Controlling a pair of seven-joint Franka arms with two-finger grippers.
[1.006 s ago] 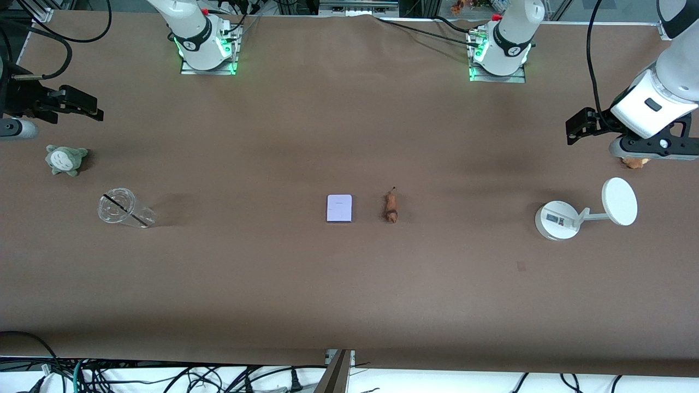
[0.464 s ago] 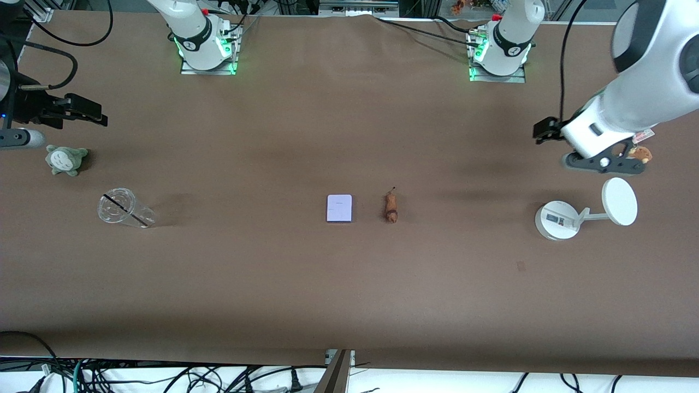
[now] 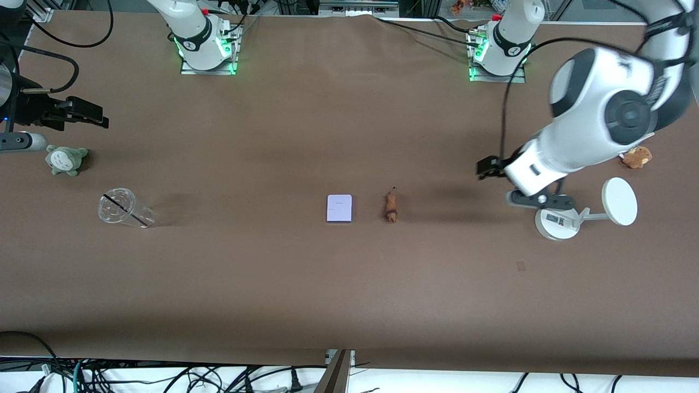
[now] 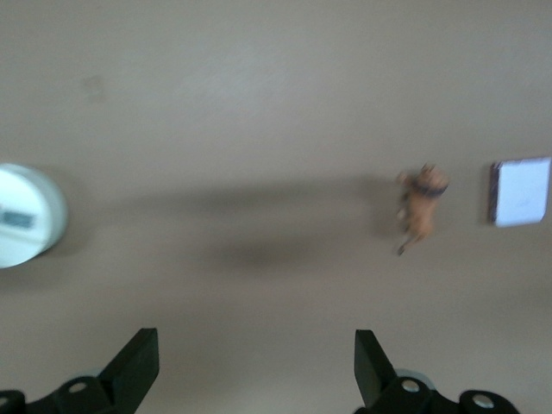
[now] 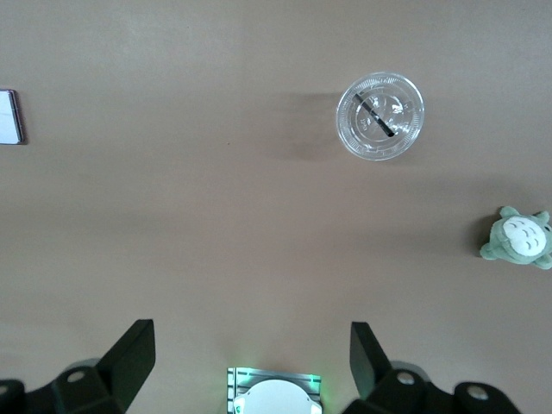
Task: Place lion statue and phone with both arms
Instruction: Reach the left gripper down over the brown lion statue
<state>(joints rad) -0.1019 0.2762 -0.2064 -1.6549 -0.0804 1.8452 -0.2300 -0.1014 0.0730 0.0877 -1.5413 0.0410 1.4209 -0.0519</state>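
Observation:
The phone [image 3: 339,208], a flat pale lavender rectangle, lies in the middle of the table. The lion statue [image 3: 391,206], a tiny orange-brown figurine, lies beside it toward the left arm's end. Both show in the left wrist view, the lion [image 4: 421,205] and the phone [image 4: 521,191]. The phone's edge shows in the right wrist view [image 5: 9,116]. My left gripper [image 3: 538,201] is open and empty over the table between the lion and the white stand; its fingers stand wide apart [image 4: 254,371]. My right gripper [image 3: 78,122] is open and empty [image 5: 250,366] at the right arm's end, over the grey-green plush.
A white round-based stand [image 3: 557,221] with a disc [image 3: 619,201] stands under the left hand; its base shows in the left wrist view [image 4: 26,216]. A tan plush [image 3: 637,156] lies at the left arm's end. A clear cup [image 3: 123,208] and a grey-green plush [image 3: 65,160] lie at the right arm's end.
My left arm has swung from the left arm's end of the table toward the middle, uncovering the tan plush. My right gripper has barely shifted. The phone and lion have not moved.

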